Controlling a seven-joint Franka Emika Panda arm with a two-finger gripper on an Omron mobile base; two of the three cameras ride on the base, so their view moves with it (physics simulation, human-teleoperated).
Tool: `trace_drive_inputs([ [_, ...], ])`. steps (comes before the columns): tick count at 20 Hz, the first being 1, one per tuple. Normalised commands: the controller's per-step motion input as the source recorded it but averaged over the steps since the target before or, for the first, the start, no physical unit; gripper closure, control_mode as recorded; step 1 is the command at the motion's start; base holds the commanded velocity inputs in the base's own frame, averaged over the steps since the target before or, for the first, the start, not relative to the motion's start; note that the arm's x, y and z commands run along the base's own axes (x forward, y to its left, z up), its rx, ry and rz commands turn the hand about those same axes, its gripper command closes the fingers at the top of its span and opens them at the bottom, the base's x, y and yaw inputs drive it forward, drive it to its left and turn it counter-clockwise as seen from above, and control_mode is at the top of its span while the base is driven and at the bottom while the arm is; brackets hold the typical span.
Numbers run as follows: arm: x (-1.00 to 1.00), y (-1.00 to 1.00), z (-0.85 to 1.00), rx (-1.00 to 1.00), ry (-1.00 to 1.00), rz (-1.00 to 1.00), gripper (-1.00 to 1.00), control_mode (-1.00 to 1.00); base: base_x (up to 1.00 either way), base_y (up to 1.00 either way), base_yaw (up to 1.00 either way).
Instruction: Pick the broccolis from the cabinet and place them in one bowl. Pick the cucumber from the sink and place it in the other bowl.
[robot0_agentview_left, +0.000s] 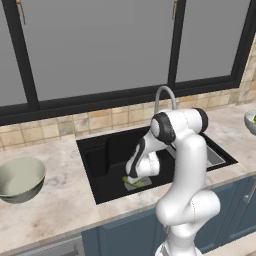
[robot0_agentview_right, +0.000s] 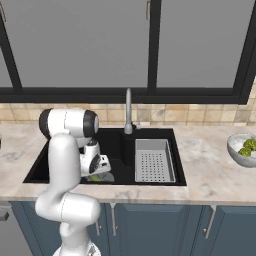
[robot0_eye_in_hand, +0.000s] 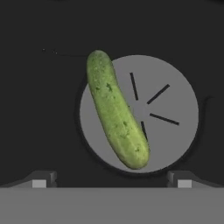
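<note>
1. We count one cucumber (robot0_eye_in_hand: 116, 109), lying ahead of the fingers (robot0_eye_in_hand: 39, 179) and between their two tips, across the one round drain (robot0_eye_in_hand: 166, 113).
2. We count two bowls: an olive-grey bowl (robot0_agentview_left: 20, 179) and a whitish bowl (robot0_agentview_right: 240, 150).
3. We count one tap (robot0_agentview_right: 128, 112).
4. We count one perforated tray (robot0_agentview_right: 153, 160).

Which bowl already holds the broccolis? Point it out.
The whitish glassy bowl on the counter right of the sink; green florets sit inside. The olive-grey bowl looks empty.
</note>
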Motion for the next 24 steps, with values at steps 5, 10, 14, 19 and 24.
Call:
trace_drive_inputs([
  [5,0.32,0.10,-0.31,0.00,0.00,0.00,-1.00,-1.00,0.00,0.00,0.00],
  [10,0.28,0.09,-0.25,0.00,0.00,0.00,-1.00,-1.00,0.00,0.00,0.00],
  [14,0.32,0.11,-0.07,0.00,0.00,0.00,-1.00,-1.00,0.00,0.00,0.00],
  [19,0.21,0.09,0.00,0.00,0.04,0.00,-1.00,-1.00,0.00,0.00,0.00],
  [24,0.08,0.11,0.00,0.00,0.03,0.00,-1.00,-1.00,0.00,0.00,0.00],
])
